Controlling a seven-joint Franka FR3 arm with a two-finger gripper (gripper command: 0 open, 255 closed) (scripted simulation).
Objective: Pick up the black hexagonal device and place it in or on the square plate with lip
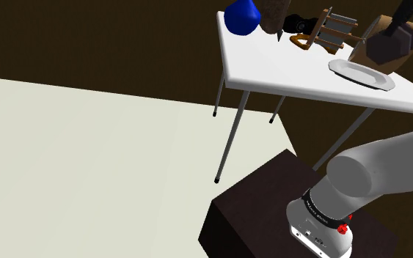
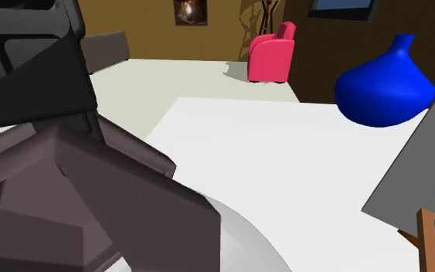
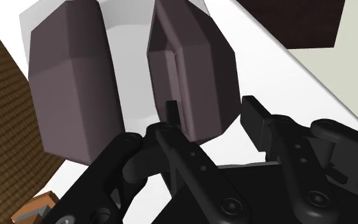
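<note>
In the shoulder view the dark grey hexagonal device (image 1: 385, 48) hangs just above the pale square plate (image 1: 362, 74) on the white table (image 1: 271, 66). My black gripper (image 1: 398, 28) grips it from above. From the wrist, the device (image 3: 75, 89) shows two hexagonal lobes, and my gripper (image 3: 213, 113) is shut on the nearer lobe, with the plate's pale surface (image 3: 130, 38) behind it. The second exterior view has the device (image 2: 76, 201) large at its left, under the gripper (image 2: 30, 54) and over the plate's rim (image 2: 246, 232).
A blue vase (image 1: 241, 16) and a wooden rack (image 1: 322, 31) stand at the table's back, beyond the plate. The vase (image 2: 385, 85) also rises behind the bare tabletop (image 2: 270, 154). A pink armchair (image 2: 273, 54) sits far off. My dark stand (image 1: 263, 212) is below the table's edge.
</note>
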